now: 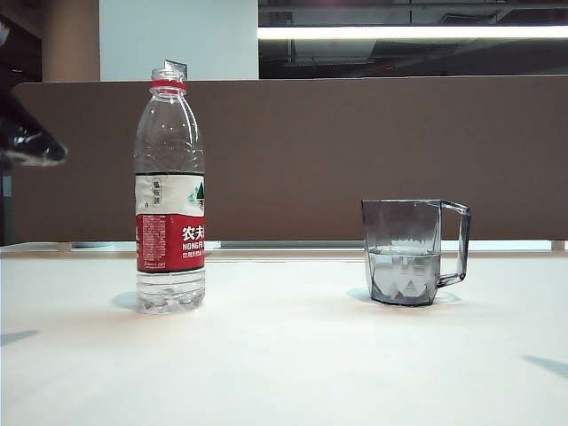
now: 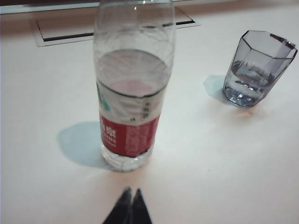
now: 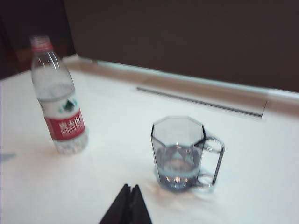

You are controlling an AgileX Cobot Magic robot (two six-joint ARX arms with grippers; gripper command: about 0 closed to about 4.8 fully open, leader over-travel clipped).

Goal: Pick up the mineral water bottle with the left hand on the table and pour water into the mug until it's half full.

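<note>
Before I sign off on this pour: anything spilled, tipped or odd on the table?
Nothing stands out. The mineral water bottle stands upright and uncapped, the mug upright holding water, the table dry around both. The left claw and right claw are shut, clear of both.

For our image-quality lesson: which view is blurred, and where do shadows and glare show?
Right wrist view: soft blur over the mineral water bottle and mug. Left wrist view: sharper, with a bluish bottle shadow on the table. Exterior view: bright ceiling light strip, faint shadows.
</note>
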